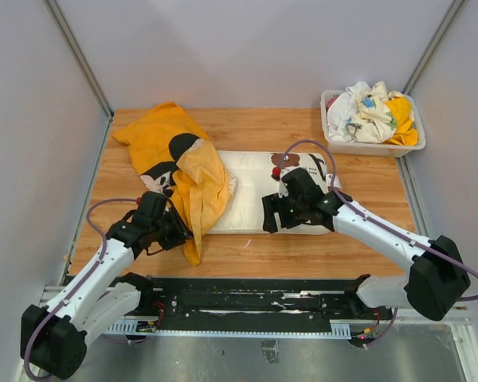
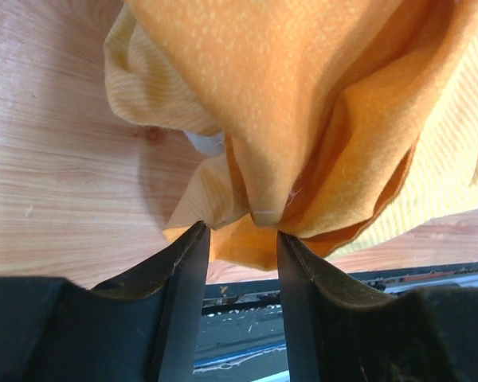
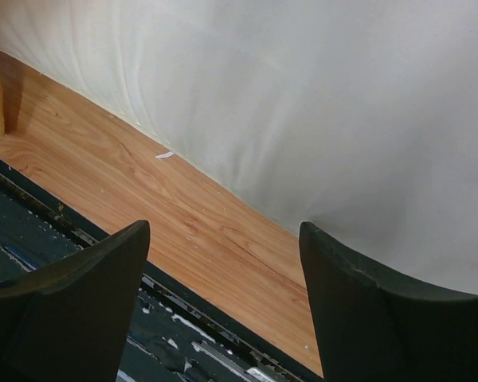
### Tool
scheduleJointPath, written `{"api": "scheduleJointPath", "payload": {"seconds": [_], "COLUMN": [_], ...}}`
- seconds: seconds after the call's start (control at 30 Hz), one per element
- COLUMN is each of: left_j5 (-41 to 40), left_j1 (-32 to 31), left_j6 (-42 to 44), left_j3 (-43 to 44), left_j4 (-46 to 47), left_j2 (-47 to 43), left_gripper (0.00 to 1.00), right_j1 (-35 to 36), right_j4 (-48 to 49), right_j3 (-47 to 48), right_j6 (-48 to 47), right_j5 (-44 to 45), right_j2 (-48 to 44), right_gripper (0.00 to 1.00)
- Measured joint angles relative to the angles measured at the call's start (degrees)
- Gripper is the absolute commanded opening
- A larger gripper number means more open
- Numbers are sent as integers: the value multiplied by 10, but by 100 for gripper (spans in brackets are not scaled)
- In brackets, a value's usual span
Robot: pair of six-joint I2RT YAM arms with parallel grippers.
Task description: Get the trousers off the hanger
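Note:
The orange trousers point(image 1: 183, 163), with a black and white print, lie crumpled on the left of the wooden table, one end trailing toward the near edge. In the left wrist view their bunched orange folds point(image 2: 319, 119) hang right at my fingertips. My left gripper point(image 1: 183, 234) point(image 2: 243, 236) is open, its jaws apart with the cloth's lowest fold at their tips and nothing squeezed between them. My right gripper point(image 1: 269, 215) point(image 3: 223, 239) stands open above the near edge of a flat white cloth point(image 1: 251, 195) point(image 3: 342, 103). No hanger shows in any view.
A white bin point(image 1: 358, 147) heaped with clothes stands at the back right. A bear print point(image 1: 287, 160) marks the white cloth by the right arm. The black rail point(image 1: 247, 294) runs along the table's near edge. Grey walls close in on both sides.

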Motion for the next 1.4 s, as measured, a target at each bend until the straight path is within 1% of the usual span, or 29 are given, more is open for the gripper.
{"api": "scheduleJointPath", "payload": {"seconds": [0.07, 0.1, 0.17, 0.23, 0.27, 0.4, 0.53, 0.57, 0.63, 0.77, 0.8, 0.87, 0.97, 1.07, 1.23, 1.4], "left_j5": [0, 0, -1, 0, 0, -3, -7, -7, -7, -25, -30, -37, -41, -38, -32, -40], "left_j1": [0, 0, 0, 0, 0, 0, 0, 0, 0, 0, 0, 0, 0, 0, -1, -2], "left_j6": [-6, -8, -14, -21, -25, -35, -40, -41, -41, -43, -43, -52, -61, -68, -69, -71], "left_j3": [-3, -6, -15, -28, -32, -33, -13, -5, 11, 29, 29, 26, 16, -4, -32, -54], "left_j4": [13, 19, 29, 35, 35, 33, 15, 11, 3, -11, -16, -20, -13, 10, 40, 40], "left_j2": [10, 17, 28, 35, 37, 34, 20, 16, 10, 5, 3, -2, -8, -4, 30, 23], "left_gripper": [39, 34, 16, 2, 1, 0, 0, 1, 7, 28, 33, 37, 40, 40, 43, 45], "right_j1": [0, 1, 3, 10, 14, 46, 63, 65, 65, 65, 65, 65, 65, 65, 66, 66], "right_j4": [5, 8, 16, 19, 22, 35, 60, 67, 76, 86, 88, 89, 89, 88, 83, 71], "right_j3": [0, 0, 0, 6, 8, 25, 37, 37, 37, 37, 37, 33, 23, 18, 18, 18], "right_j6": [0, 0, 0, 0, -1, -1, -1, -1, 0, -1, -1, -1, -1, -1, -1, -8], "right_j5": [-5, -7, -13, -16, -19, -32, -54, -62, -75, -88, -89, -90, -89, -89, -76, -62], "right_j2": [3, 5, 15, 32, 41, 83, 117, 122, 128, 129, 129, 125, 113, 106, 106, 106], "right_gripper": [76, 76, 76, 76, 76, 73, 73, 74, 74, 74, 74, 74, 74, 74, 75, 75]}}
